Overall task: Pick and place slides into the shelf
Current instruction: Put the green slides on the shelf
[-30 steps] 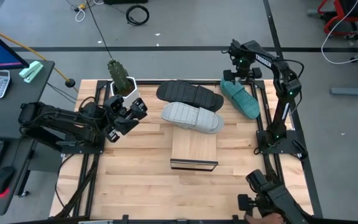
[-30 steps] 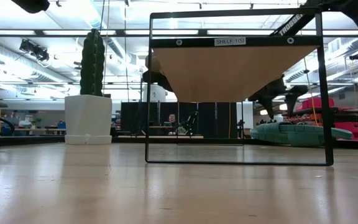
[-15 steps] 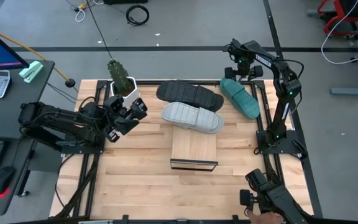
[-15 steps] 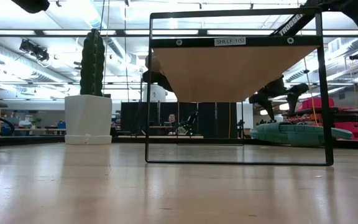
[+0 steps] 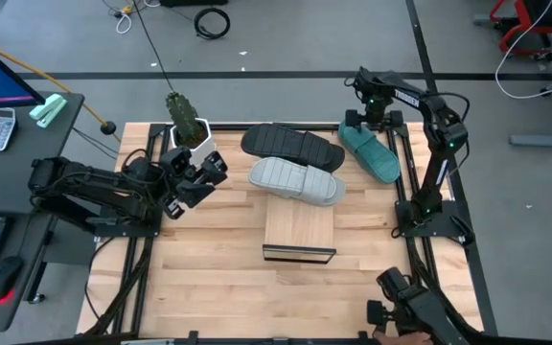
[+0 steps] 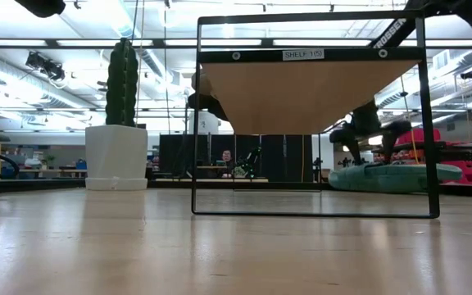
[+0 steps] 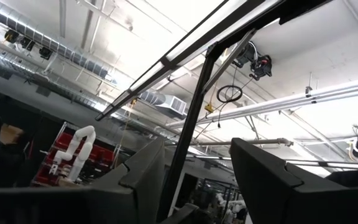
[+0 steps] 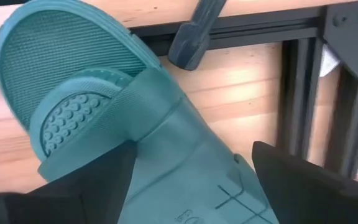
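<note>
presently: reach-to-grasp, third sandal. right gripper [image 5: 363, 107] over teal slide [image 5: 372, 152] at worktop's 2 o'clock, fingers [image 8: 73, 186] spread wide astride its strap. next calls for lowering, closing. left gripper [image 5: 211, 165] parked at 10 o'clock, fingers part-open, empty. shelf [image 5: 300, 227] centre; grey slide [image 5: 296, 180] and black slide [image 5: 291, 146] at its 12 o'clock end.

There are 3 slides: 1 teal slide [image 5: 372, 153] on the table directly under the right gripper [image 5: 370, 113], 1 black slide [image 5: 291, 145] and 1 light grey slide [image 5: 296, 180] on top of the shelf between the 2 grippers. There is 1 shelf [image 5: 300, 229], 1 potted cactus [image 5: 186, 118] beside the left gripper [image 5: 202, 175].
</note>
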{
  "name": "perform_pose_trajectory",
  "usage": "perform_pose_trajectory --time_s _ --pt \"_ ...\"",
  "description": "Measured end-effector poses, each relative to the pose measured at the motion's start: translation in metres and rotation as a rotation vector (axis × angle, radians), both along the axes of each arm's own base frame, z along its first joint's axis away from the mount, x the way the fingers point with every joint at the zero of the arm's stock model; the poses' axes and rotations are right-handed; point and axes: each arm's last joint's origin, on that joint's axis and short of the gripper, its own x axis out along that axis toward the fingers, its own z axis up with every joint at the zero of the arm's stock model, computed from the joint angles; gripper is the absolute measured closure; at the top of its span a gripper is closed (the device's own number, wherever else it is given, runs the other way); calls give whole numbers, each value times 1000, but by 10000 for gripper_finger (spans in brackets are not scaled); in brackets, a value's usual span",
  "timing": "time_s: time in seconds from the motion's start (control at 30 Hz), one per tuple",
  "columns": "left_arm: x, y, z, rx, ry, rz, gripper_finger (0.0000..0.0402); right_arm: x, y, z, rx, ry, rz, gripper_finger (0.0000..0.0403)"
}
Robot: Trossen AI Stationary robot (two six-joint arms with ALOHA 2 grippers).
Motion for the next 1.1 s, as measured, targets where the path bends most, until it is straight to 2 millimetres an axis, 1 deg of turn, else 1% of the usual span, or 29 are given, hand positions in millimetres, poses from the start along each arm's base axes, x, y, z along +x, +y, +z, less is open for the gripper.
perform_pose_trajectory --time_s 0.13,0.4,0.67,0.87,1.1 --pt "0 0 0 -4 7 -5 206 -1 3 -9 0 -3 0 68" --pt "0 0 0 -8 8 -8 208 -6 3 -18 6 -18 -15 68" --pt "0 0 0 -8 8 -8 203 -4 1 -19 -5 -70 -18 68" --pt "0 0 0 -8 7 -8 208 -3 1 -19 5 -115 -21 69" --pt "0 0 0 -8 7 -8 203 2 2 -20 35 -207 7 69"
